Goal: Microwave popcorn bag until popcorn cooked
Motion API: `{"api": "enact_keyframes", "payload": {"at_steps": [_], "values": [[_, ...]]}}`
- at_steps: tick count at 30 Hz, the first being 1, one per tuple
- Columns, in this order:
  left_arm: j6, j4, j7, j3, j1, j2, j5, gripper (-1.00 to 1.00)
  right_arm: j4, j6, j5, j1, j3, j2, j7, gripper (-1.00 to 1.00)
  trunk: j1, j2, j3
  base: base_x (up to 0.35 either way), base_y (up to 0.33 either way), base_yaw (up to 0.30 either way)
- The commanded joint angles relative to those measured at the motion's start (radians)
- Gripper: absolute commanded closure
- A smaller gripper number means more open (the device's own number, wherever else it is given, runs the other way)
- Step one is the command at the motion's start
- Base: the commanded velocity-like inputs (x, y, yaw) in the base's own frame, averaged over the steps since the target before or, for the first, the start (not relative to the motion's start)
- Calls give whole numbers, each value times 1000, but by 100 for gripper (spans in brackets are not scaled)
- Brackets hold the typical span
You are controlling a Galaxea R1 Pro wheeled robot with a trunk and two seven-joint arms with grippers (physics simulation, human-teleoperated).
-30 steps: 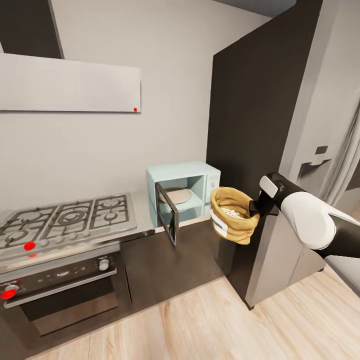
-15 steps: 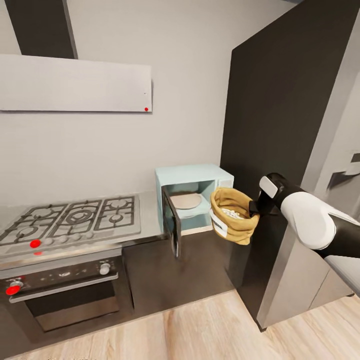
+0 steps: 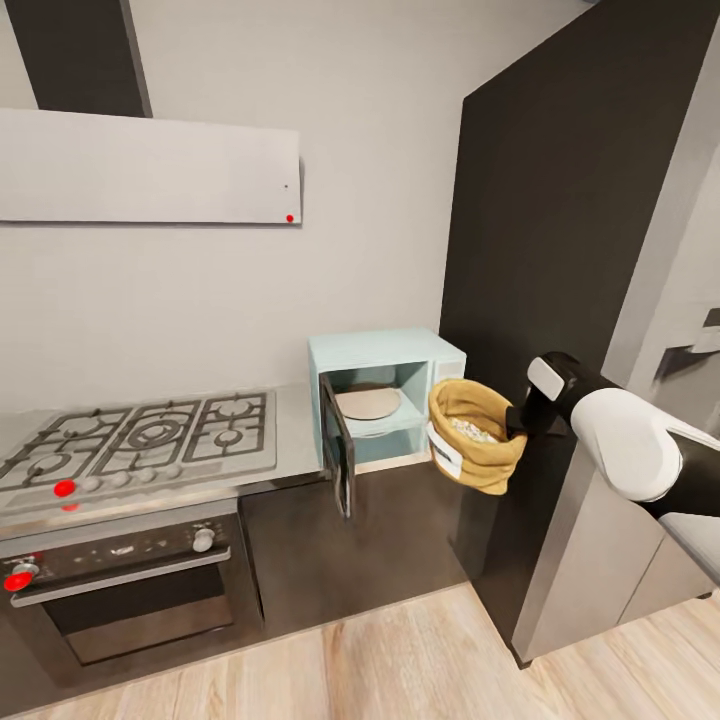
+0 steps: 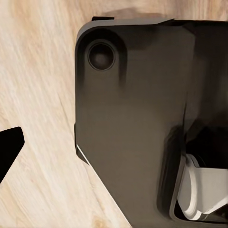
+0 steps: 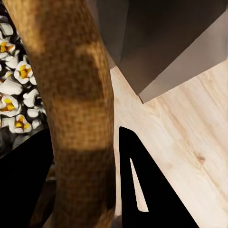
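Tan paper popcorn bag [image 3: 476, 435] is up in the air, pinched by its rolled rim in the right gripper [image 3: 516, 420], jaws clamped on the rim with one finger inside and one outside. It hangs just right of the mint microwave [image 3: 387, 397], whose dark door [image 3: 338, 457] is swung open, pale turntable [image 3: 367, 403] visible inside. White-and-yellow popcorn [image 5: 13, 90] sits in the bag. Microwave stands on the steel countertop [image 3: 295, 440] next to the gas hob [image 3: 140, 435]. Left gripper [image 4: 8, 149] hangs over wood floor [image 4: 38, 95]; can't tell its jaws.

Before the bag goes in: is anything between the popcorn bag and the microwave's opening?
In the head view, nothing lies between the popcorn bag, held by the right gripper, and the microwave; its door hangs open on the far side.
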Motion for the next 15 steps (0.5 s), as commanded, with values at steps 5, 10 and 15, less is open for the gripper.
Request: {"api": "enact_keyframes", "payload": {"at_steps": [5, 10, 15], "values": [[-1, 0, 3, 3, 0, -1, 0, -100, -1, -4, 7, -1, -9, 1, -2, 100, 0, -1, -2, 0, 0, 176], [-2, 0, 5, 3, 0, -1, 0, -100, -1, -4, 7, -1, -9, 1, -2, 100, 0, -1, -2, 0, 0, 247], [-2, 0, 7, 3, 0, -1, 0, -100, -1, -4, 7, -1, -10, 1, -2, 100, 0, -1, -2, 0, -146, 242]]}}
